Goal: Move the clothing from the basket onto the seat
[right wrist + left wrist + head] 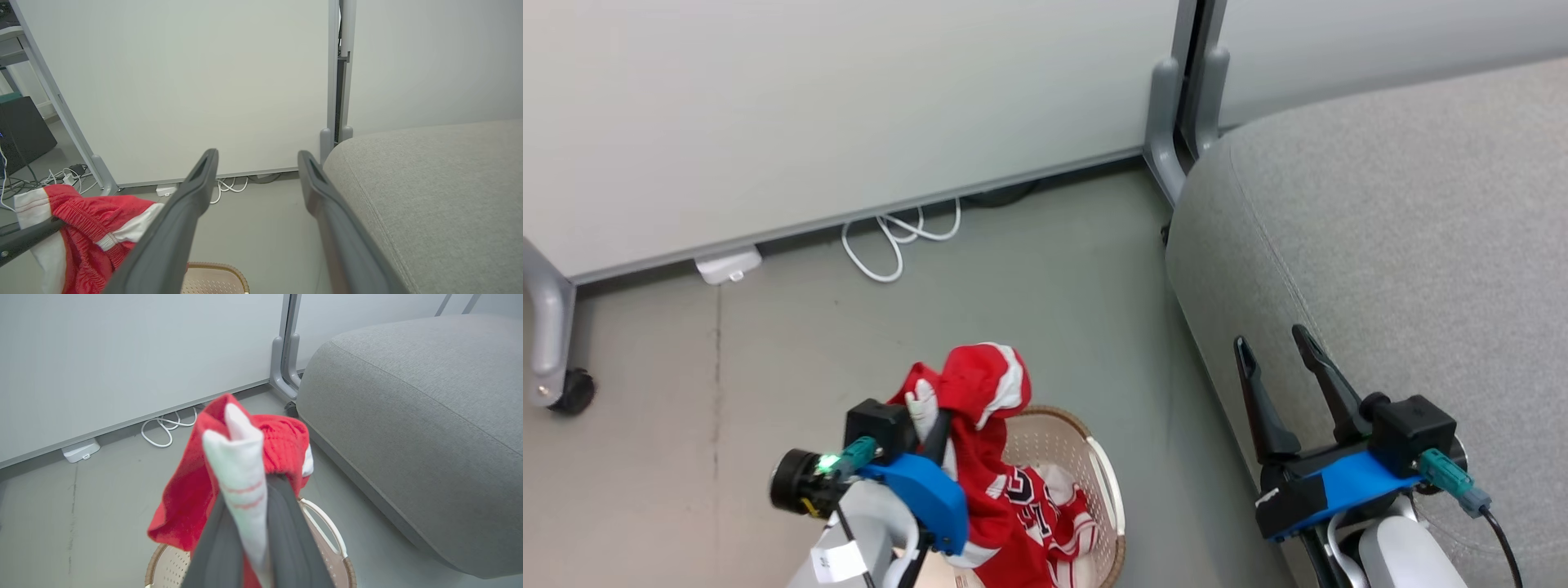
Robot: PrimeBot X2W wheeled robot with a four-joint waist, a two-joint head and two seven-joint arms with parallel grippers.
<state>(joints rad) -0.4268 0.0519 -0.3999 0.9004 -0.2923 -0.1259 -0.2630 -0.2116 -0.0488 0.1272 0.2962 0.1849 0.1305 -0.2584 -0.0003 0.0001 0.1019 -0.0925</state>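
Soft, limp, light clothing (pixel 988 465) hangs above the basket (pixel 1104 465), tail inside, its bunched waistband pinched in the clenched left hand (pixel 934 420), probably a sound hold; the right hand (pixel 1270 338), right of the basket, is released.

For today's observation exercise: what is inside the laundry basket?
Red clothing with white trim and dark lettering lies in the basket, one end held up by the left gripper. Whatever lies beneath the fabric is hidden.

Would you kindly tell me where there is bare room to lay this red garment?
The seat is bare on top, from its rounded edge to the wall panels; the open right gripper hangs by its near edge. Floor between basket and cable is free. The basket is crowded with clothing.
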